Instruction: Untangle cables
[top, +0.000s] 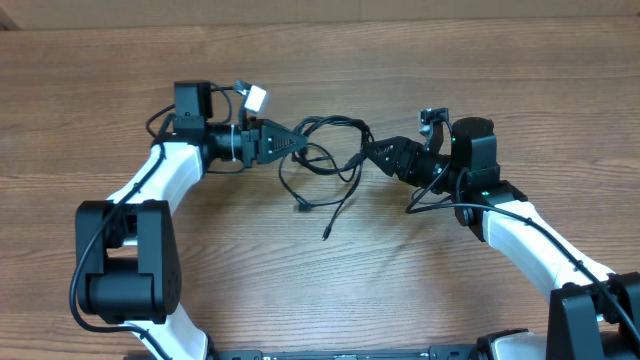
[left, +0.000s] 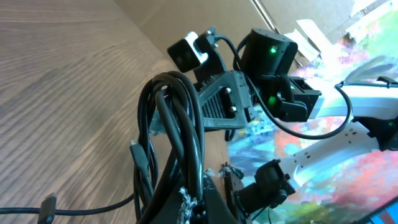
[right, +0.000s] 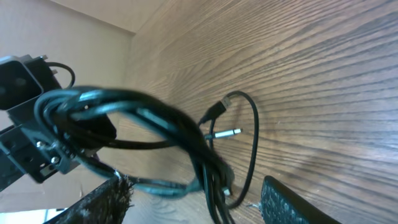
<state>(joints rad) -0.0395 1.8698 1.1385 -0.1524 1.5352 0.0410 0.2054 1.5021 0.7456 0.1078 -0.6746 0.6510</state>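
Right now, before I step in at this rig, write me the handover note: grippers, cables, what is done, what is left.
Left gripper: shut on the cables, holding the bundle up over the table.
Right gripper: open, its fingers on either side of the same bundle, not clamped.
Cables: a tangled clump strung between the two grippers. Loose ends trail onto the wood, one with a silver-tipped plug.
Done: bundle picked up, no strand separated.
Left: pull the strands apart and lay each out singly.
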